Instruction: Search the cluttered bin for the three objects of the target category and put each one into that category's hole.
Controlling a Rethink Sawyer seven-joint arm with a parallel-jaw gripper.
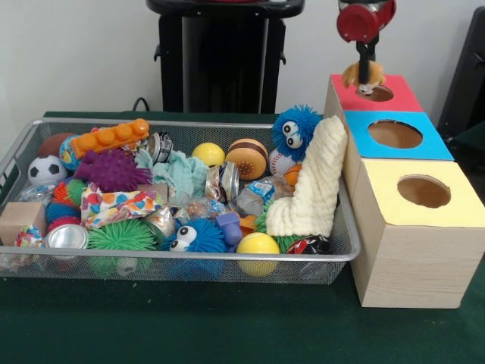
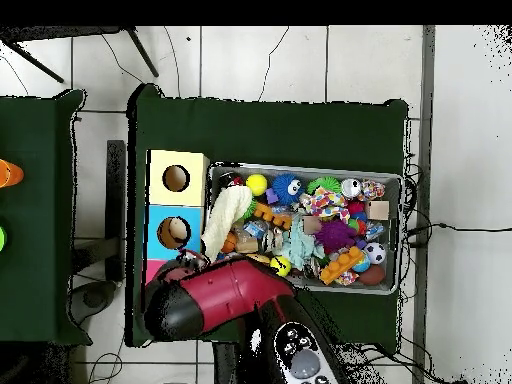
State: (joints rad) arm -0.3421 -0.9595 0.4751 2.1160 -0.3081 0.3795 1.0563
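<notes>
Evidently the gripper [image 1: 367, 78] hangs over the left edge of the red box's hole [image 1: 377, 92], clamped on a small orange toy [image 1: 356, 74], not yet lined up to drop straight in.

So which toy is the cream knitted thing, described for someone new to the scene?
Start at the wire mesh bin and go to the end beside the wooden box with coloured tops. The cream knitted cloth leans up against that end wall. It alone is pale, ribbed and draped; its neighbours are balls and fuzzy toys.
</notes>
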